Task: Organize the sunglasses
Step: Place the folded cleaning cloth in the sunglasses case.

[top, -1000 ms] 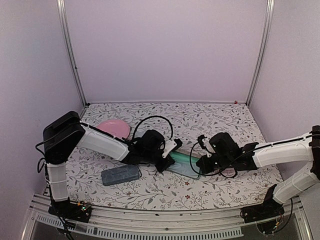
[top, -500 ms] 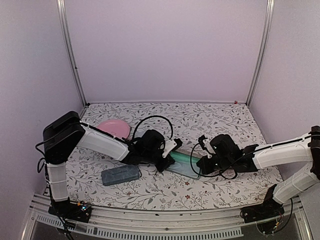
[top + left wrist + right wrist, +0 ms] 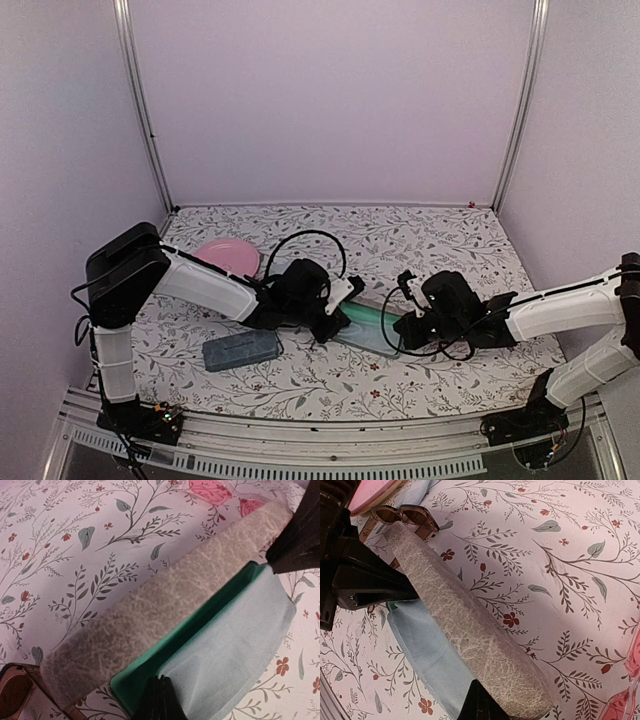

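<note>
Left gripper [image 3: 335, 318] & right gripper [image 3: 405, 325] seem to be holding the cloth's edge, case [image 3: 150, 615] open. Jaws closed on both. Next, prob.: sunglasses [image 3: 405, 516] beside it go in.

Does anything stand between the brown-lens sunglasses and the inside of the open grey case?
Yes. A pale blue cloth lies across the green opening of the case. The sunglasses lie outside it, at the case's end.

Case [image 3: 470, 625] matt, cracked leather-look; cloth [image 3: 230, 640] soft weave; sunglasses [image 3: 402, 516] glossy.
</note>
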Controlling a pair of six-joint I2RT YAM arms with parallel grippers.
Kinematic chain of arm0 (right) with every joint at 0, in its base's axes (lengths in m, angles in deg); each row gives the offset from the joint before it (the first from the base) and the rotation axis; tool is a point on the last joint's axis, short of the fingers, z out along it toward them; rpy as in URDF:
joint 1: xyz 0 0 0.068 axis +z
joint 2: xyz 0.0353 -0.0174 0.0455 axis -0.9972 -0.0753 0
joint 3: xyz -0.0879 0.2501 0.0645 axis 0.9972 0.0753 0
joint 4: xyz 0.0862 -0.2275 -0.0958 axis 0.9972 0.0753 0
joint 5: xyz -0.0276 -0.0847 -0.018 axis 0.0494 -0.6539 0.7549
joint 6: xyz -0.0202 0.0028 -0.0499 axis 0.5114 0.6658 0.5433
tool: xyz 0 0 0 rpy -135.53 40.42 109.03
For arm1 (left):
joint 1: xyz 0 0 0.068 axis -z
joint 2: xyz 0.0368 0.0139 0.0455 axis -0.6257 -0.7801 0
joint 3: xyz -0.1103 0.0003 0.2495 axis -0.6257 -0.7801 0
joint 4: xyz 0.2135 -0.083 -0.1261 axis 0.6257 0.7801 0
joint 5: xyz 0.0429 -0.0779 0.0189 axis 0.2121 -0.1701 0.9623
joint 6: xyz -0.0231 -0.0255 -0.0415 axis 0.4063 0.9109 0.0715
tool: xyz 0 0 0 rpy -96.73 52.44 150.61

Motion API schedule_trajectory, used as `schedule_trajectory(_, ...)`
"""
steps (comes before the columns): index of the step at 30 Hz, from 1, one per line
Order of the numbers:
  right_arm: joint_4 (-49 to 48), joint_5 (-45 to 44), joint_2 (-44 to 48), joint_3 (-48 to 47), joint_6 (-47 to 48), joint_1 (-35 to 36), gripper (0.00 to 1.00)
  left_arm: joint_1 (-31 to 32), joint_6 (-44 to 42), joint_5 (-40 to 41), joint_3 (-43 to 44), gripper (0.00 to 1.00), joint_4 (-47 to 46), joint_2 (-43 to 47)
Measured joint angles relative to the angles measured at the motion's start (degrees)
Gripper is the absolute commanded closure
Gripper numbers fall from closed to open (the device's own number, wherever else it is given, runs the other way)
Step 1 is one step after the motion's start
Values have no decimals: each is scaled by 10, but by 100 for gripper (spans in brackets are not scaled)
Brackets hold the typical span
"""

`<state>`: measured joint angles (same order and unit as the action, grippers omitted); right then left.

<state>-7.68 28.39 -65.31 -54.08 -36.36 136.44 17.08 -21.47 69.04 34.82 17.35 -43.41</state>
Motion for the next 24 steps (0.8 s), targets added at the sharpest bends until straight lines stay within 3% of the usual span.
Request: schedule_trajectory(24,-28,-46,3,19,4,34,99,0,0,0,-4,100,-22,0)
